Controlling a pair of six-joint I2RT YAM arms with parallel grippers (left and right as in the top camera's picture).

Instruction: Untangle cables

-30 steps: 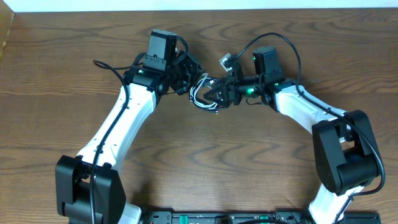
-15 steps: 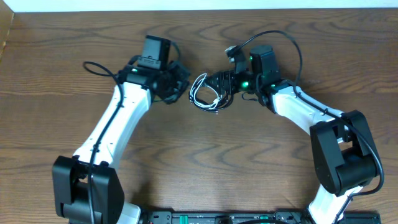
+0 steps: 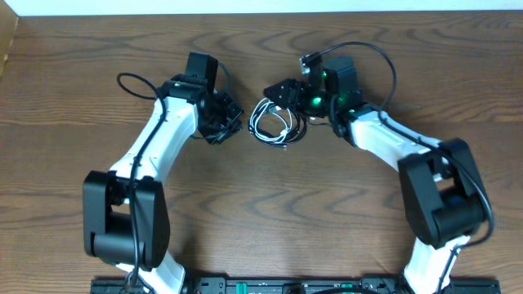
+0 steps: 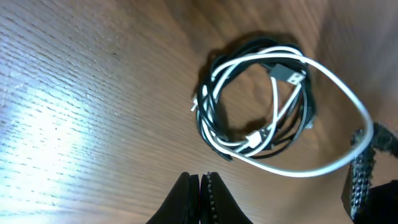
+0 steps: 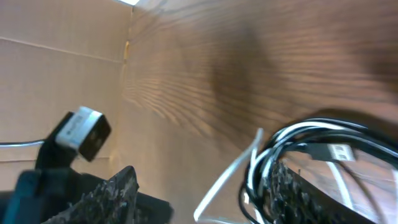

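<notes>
On the table (image 3: 82, 163), tangled cables (image 4: 261, 102) between left gripper (image 4: 200, 182), closed on nothing, and right gripper (image 5: 202, 174), half-open over them.

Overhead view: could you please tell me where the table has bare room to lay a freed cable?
The table is bare in front, between the two arm bases, and at its far left and right corners. It is crowded at centre, where the cables lie between the left fingers and right fingers.

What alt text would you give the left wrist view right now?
A tangled coil of black and white cables lies on the wooden table. The left gripper, fingers shut, sits just below it, not touching.
</notes>
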